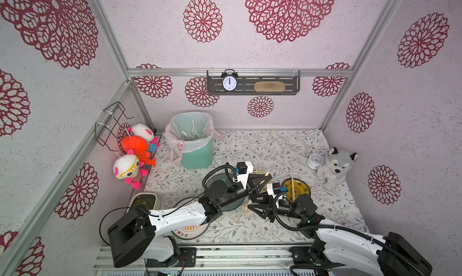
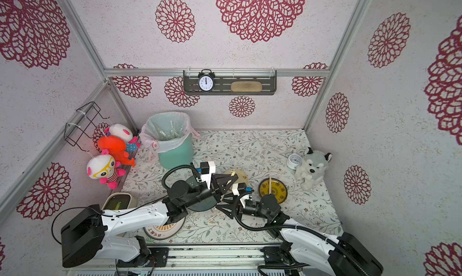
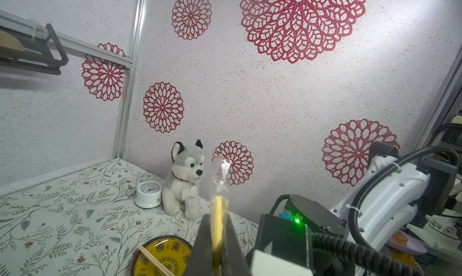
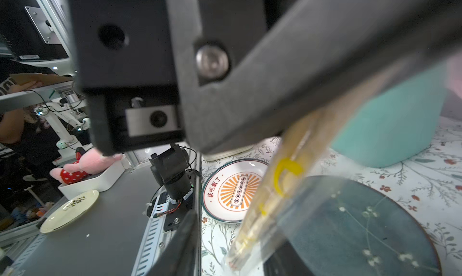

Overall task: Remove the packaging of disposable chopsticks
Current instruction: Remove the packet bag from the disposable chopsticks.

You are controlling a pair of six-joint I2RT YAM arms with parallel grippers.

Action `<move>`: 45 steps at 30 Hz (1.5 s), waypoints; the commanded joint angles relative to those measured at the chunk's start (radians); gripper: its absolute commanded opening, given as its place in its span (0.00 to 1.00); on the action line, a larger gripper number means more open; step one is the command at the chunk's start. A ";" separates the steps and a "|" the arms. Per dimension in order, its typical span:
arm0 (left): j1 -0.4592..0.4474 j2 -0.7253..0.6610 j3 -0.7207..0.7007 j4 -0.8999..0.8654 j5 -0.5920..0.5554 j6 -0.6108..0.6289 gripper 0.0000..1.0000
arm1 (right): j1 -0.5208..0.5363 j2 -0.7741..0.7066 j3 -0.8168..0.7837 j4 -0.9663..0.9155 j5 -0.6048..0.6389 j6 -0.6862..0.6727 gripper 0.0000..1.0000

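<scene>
Left wrist | chopsticks point(image 3: 217, 207) are clamped by left gripper point(image 3: 218, 218) as anchor | plastic sleeve point(image 4: 252, 224) is straddled by right gripper point(image 4: 232, 252), jaws parted

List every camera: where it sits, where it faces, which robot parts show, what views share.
Top views: high above the bases, facing down at table; left arm, right arm show.
Left wrist: on left arm, facing husky; left hand clamps wrapped chopsticks.
Right wrist: on right arm, facing teal bin; own finger shows, left hand looms.
Shared: both wrists see the wrapped chopsticks.
</scene>
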 commanded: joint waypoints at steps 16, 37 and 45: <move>-0.028 -0.118 -0.063 0.030 -0.071 0.076 0.14 | 0.005 0.044 -0.011 0.085 0.018 0.012 0.00; 0.128 -0.377 0.089 -0.778 0.030 0.150 0.62 | 0.037 -0.060 0.133 -0.455 -0.006 -0.147 0.00; 0.136 -0.354 0.079 -0.736 0.138 0.145 0.38 | 0.077 0.011 0.174 -0.469 0.010 -0.178 0.00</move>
